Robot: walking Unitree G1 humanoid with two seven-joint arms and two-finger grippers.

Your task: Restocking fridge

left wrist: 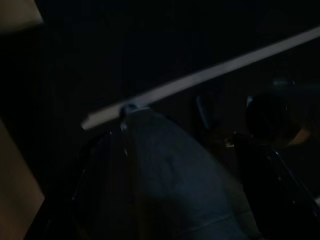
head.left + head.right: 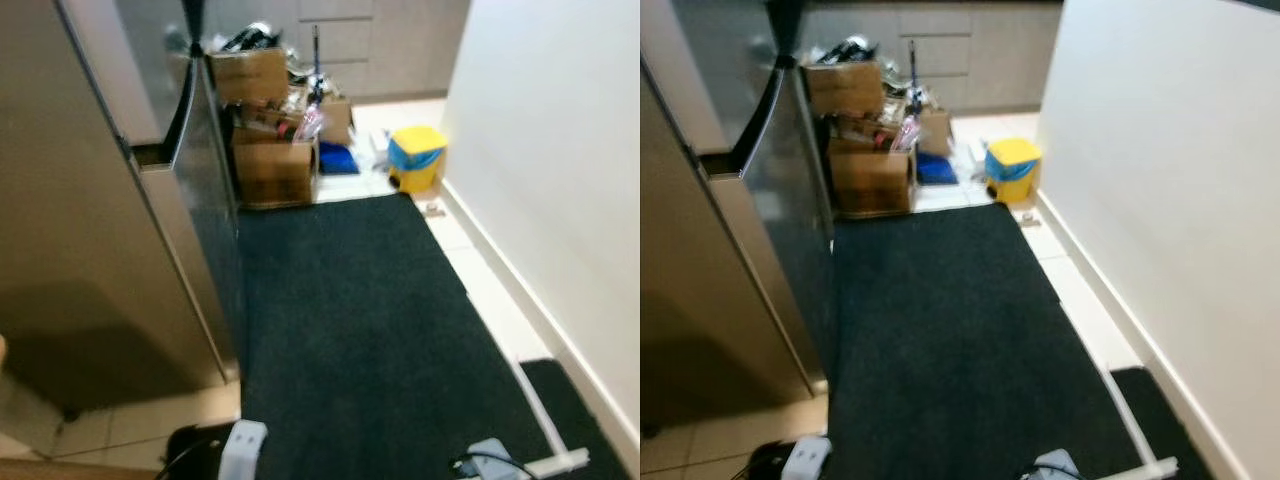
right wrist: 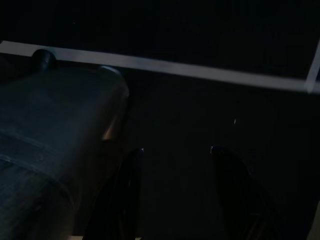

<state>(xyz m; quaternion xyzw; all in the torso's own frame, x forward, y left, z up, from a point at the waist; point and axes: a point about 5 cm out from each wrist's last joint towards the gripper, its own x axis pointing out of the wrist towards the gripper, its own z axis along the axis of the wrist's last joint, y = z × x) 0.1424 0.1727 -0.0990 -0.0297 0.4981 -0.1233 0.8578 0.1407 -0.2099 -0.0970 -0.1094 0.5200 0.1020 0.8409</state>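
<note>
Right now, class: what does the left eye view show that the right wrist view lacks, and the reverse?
Left eye view adds the steel fridge, stacked cardboard boxes, a yellow bin and the white wall. Right wrist view adds the right gripper, open and hanging idle. Both share the dark mat and a pale strip at its edge.

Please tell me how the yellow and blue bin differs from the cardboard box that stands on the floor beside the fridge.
The yellow and blue bin is brightly coloured, while the cardboard box is plain brown. The bin stands alone near the white wall; the box stands close to the fridge and has more boxes and clutter piled on it. The bin appears smaller than the box. Both stand on the pale floor past the far edge of the dark mat.
</note>
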